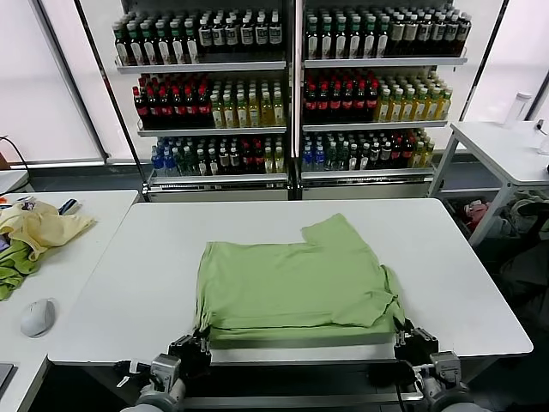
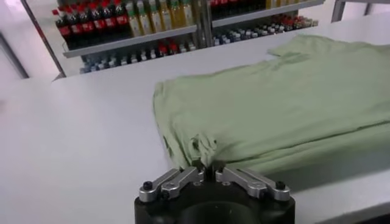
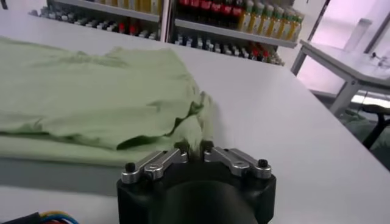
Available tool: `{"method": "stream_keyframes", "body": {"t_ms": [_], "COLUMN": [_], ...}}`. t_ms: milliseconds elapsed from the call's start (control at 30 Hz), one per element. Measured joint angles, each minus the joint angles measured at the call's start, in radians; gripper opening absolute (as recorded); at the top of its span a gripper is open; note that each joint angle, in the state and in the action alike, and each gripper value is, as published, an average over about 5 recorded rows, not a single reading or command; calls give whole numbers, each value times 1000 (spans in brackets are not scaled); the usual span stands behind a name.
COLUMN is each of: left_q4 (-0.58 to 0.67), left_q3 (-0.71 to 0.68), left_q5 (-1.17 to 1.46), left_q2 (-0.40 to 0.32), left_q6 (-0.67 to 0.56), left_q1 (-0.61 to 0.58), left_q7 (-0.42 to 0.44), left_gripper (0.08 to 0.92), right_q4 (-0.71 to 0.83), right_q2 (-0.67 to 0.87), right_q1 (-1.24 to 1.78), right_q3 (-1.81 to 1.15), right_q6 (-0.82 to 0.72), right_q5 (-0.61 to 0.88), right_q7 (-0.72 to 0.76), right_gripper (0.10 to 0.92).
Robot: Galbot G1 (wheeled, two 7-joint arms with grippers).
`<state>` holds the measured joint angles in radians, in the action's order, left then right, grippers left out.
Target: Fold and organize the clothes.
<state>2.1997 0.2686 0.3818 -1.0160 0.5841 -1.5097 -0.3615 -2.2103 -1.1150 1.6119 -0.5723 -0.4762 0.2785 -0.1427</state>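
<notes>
In the head view, a light green T-shirt (image 1: 292,279) is seen spread on the white table (image 1: 129,283), folded over on itself, with 1 sleeve pointing toward 12 o'clock and the folded edge lying along the table's near rim. The left gripper (image 1: 190,350) is placed at the shirt's 7 o'clock corner and the right gripper (image 1: 415,343) at its 5 o'clock corner, both just off the table's near edge. On a side table at 9 o'clock, a pale yellow cloth (image 1: 43,227), a darker green cloth (image 1: 13,273) and a computer mouse (image 1: 37,317) are seen. Shelves of bottles (image 1: 292,86) are ranged at 12 o'clock, and another white table (image 1: 502,146) stands at 2 o'clock. In the left wrist view, the bunched corner of the shirt (image 2: 201,146) is found directly ahead of the fingertips, at the slim gap between them; the jaws are seen nearly together, and whether cloth is pinched or let go cannot be told. The rest of the shirt is spread away across the table toward the shelves. In the right wrist view, a puckered corner of the shirt (image 3: 194,131) is likewise met right at the fingertips, with a narrow gap between the jaws; whether it is gripped or released cannot be told.
</notes>
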Motion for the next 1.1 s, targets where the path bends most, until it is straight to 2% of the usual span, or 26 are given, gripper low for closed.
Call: {"method": "stream_keyframes", "body": {"t_ms": [200, 367, 533, 633, 1100], "left_q4": [8, -18, -82, -133, -416], "left_q3": [8, -6, -42, -70, -187], "left_q5": [7, 29, 58, 71, 148], "left_q2": [26, 48, 50, 46, 7], "left_q6": [-1, -1, -1, -1, -1], "left_q1": [3, 58, 160, 232, 568], "left_q7": [5, 4, 4, 4, 4], "left_gripper": [501, 639, 784, 817, 823], "right_q4": [-2, 37, 108, 159, 492], "right_q2": [12, 31, 53, 67, 60], "right_q1": [-45, -139, -262, -339, -729], "right_q3": [10, 40, 82, 110, 282], "right_q6": [11, 6, -5, -14, -51], "right_q5": [11, 36, 73, 98, 192], "right_q7": [-11, -25, -35, -38, -44], "right_gripper": [618, 762, 820, 822, 823]}}
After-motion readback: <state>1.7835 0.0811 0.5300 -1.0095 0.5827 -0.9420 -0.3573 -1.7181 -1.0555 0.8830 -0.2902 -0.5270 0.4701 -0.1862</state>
